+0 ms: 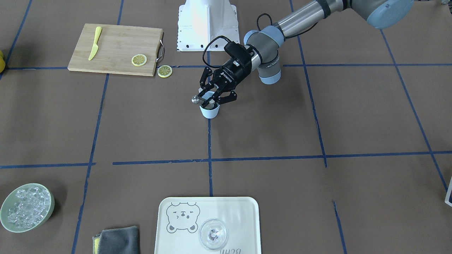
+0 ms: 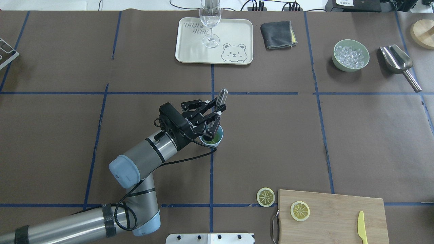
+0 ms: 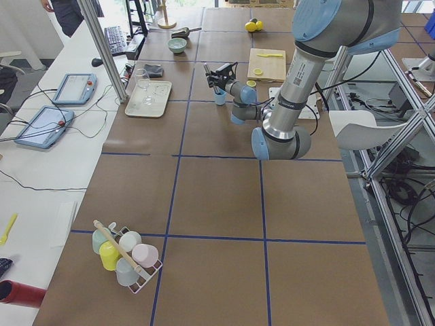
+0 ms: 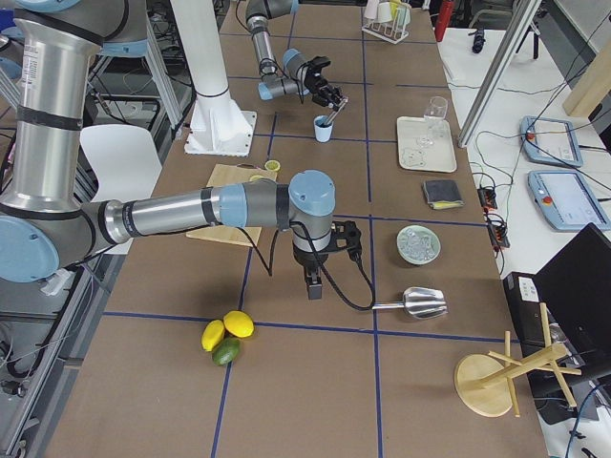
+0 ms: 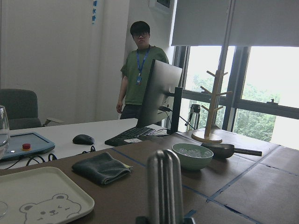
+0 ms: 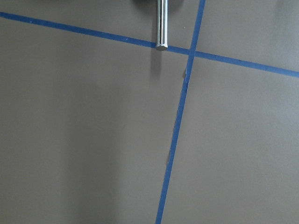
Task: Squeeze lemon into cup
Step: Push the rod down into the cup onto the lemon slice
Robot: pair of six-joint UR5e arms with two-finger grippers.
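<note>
The light-blue cup [image 2: 217, 138] stands at the table's middle with something green inside. My left gripper [image 2: 215, 114] is over it, shut on a metal muddler [image 2: 221, 97] that leans into the cup; the same shows in the front view, gripper [image 1: 212, 100], cup [image 1: 210, 112]. One lemon slice [image 2: 300, 210] lies on the cutting board [image 2: 339, 206]. Another lemon slice [image 2: 265, 197] lies on the table just off the board's corner. My right gripper [image 4: 313, 284] shows only in the right side view, pointing down at the table, and it is open.
A yellow knife [image 2: 362, 226] lies on the board. A tray [image 2: 237, 32] with a clear glass [image 2: 210, 20], a grey cloth [image 2: 276, 29], a green bowl of ice [image 2: 351, 55] and a metal scoop [image 2: 396, 59] line the far edge. Whole lemons [image 4: 229, 329] lie near my right arm.
</note>
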